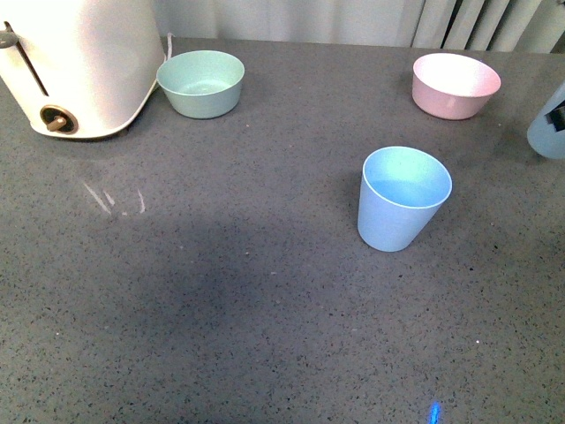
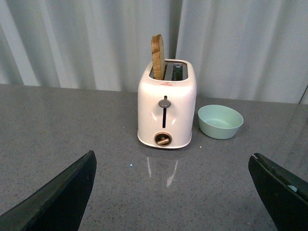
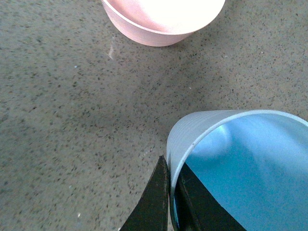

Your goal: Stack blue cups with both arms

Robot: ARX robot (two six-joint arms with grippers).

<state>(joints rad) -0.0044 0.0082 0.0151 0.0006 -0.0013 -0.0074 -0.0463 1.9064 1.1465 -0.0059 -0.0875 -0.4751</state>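
In front you see one blue cup (image 1: pixel 403 199) upright near the centre; the second cup (image 1: pixel 549 124) is cut off at the right edge. Left wrist: left gripper (image 2: pixel 172 159) spread wide, empty. Right wrist: right gripper (image 3: pixel 172 166) pinches the second cup's wall.

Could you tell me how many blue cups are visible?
2. One blue cup stands upright near the front view's middle; the other cup, at its right edge, is held by the right gripper.

2 blue cups (image 1: pixel 403 199) (image 1: pixel 543 137), 1 mint-green bowl (image 1: pixel 201 83), 1 pink bowl (image 1: pixel 455 85), 1 toaster (image 1: pixel 84 62).
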